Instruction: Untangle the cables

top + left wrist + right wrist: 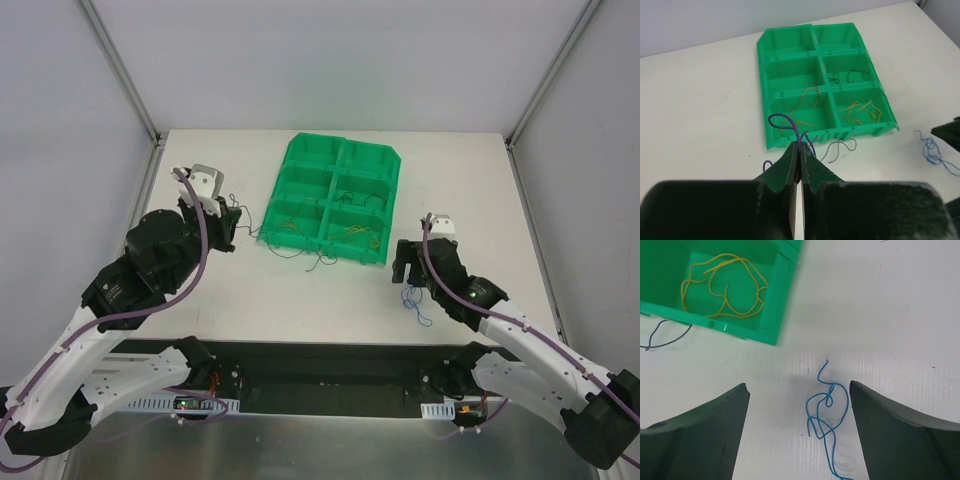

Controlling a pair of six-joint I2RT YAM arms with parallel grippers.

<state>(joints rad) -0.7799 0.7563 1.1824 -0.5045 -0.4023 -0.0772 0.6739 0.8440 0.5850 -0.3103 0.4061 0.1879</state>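
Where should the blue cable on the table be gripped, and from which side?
Probably at the bunched loops in its middle, from straight above: the blue cable lies flat on the table, between the fingers of the open right gripper, and its single tails offer less to pinch.

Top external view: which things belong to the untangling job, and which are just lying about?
Job: thin blue wire by the open right tool; thin purple wire pinched in the left tool; yellow wires, orange wire and black wires in the green plastic bin.
Bystanders: thick purple arm cables; white table.
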